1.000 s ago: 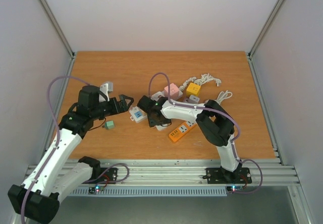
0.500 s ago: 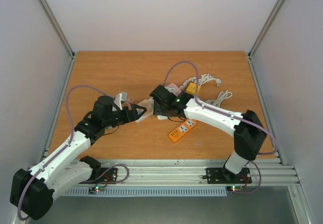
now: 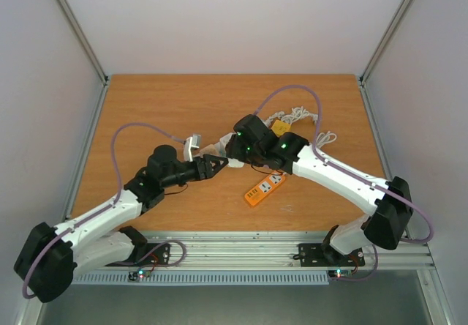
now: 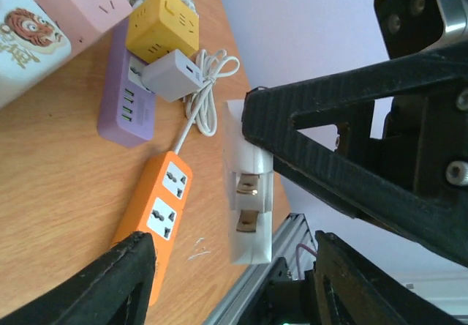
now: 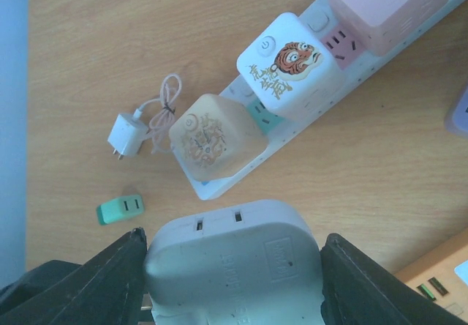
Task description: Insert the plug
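Note:
A white plug (image 5: 234, 266) with rounded corners sits between the two black fingers of my right gripper (image 5: 234, 255), which is shut on its sides and holds it above the table. In the left wrist view the same plug (image 4: 248, 193) shows two brass contacts on its end face, and the right gripper's fingers (image 4: 329, 157) clamp it from above. My left gripper (image 4: 232, 255) is open, its fingertips standing apart on either side of the plug's end without touching it. From above, the two grippers (image 3: 214, 165) (image 3: 232, 153) meet nose to nose at mid-table.
A white power strip (image 5: 292, 131) carries a tiger cube, a tan cube and a pink cube (image 5: 384, 3). An orange strip (image 3: 263, 188), a purple strip (image 4: 124, 94), a yellow cube (image 4: 161, 25), a small white charger (image 5: 121, 136) and a green plug (image 5: 121, 209) lie nearby.
My left arm has swung right to the held plug and its jaws have narrowed. The right arm has stretched out and carried the plug up off the strip cluster.

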`<move>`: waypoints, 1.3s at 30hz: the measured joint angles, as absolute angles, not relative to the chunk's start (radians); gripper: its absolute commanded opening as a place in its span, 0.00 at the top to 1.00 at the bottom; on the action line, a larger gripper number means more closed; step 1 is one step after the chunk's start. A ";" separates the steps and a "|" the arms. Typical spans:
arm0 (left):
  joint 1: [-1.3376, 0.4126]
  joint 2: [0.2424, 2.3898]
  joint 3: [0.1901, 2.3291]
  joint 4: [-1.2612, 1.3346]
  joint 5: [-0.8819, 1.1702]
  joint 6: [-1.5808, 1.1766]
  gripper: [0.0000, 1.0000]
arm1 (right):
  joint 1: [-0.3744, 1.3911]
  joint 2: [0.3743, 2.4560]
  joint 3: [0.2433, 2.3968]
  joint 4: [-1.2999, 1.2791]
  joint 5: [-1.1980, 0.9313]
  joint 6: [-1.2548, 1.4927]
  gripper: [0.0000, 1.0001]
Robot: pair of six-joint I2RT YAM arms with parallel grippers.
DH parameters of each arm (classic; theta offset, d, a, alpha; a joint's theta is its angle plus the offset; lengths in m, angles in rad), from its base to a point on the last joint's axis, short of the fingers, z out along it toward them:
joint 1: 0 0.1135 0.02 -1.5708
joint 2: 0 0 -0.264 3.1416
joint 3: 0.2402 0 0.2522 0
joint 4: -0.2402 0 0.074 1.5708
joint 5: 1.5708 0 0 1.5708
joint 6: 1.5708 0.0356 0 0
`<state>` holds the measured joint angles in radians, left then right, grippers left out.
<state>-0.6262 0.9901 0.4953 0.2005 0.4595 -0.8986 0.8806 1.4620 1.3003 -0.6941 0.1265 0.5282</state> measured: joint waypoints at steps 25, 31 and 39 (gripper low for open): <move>-0.655 1.060 0.540 0.244 0.440 -0.956 1.00 | 0.837 1.426 1.306 -0.688 0.027 0.492 0.10; -0.654 1.051 0.632 0.196 0.468 -0.970 1.00 | 0.719 1.214 1.165 -0.550 -0.175 0.398 0.02; -0.654 1.026 0.754 0.221 0.591 -1.082 0.99 | 0.667 0.995 1.022 -0.345 -0.379 0.381 0.21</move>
<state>-0.6540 1.0264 0.7544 0.2214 0.5911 -1.0821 0.6674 0.9955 1.0222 -0.3454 -0.3786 0.3809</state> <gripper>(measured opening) 0.163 0.930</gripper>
